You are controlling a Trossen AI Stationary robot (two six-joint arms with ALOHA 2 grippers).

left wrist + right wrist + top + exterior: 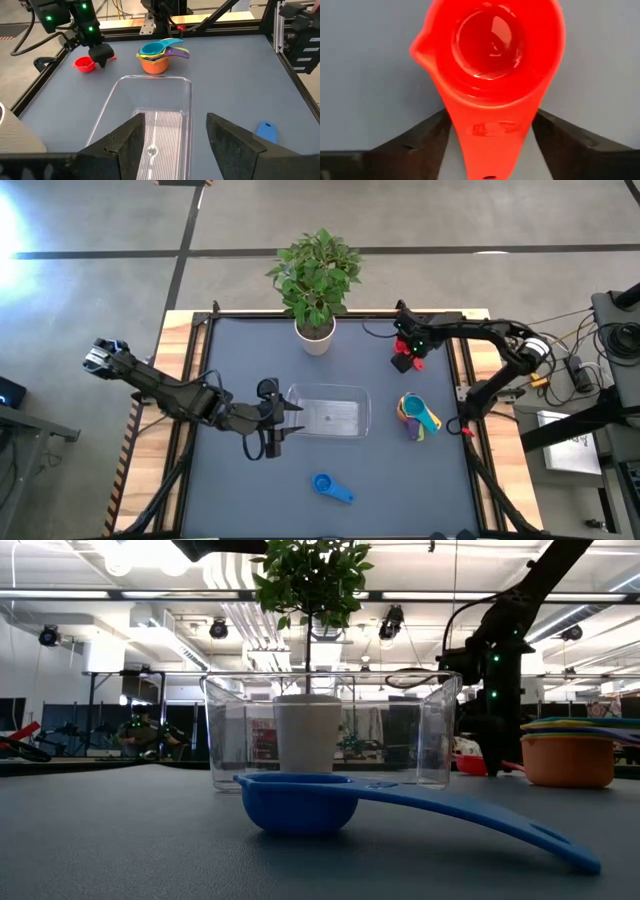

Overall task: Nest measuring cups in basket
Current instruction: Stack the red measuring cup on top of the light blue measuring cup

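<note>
From my station, the right gripper [490, 145] had its jaws straddling the red cup's [492, 45] flat handle, one finger on each side; I could not tell whether they were pinching it or standing just clear, so I won't call it held. That cup sat on the worktop [240, 350] well beyond the basket's [296, 412] far right corner, toward the plant pot [315, 338]. Its long axis ran from bowl to handle straight back into the gripper, bowl opening upward.

My worry: the handle is thin and slick, so a loose or off-centre pinch could let the bowl swing down or the cup slip out on the way across.

The left gripper [175, 145] waited at the basket's left end with fingers parted, holding nothing. Right of the basket stood the nested stack [418, 415]; the blue cup [330, 487] lay in front of the basket, handle pointing away to the right.
</note>
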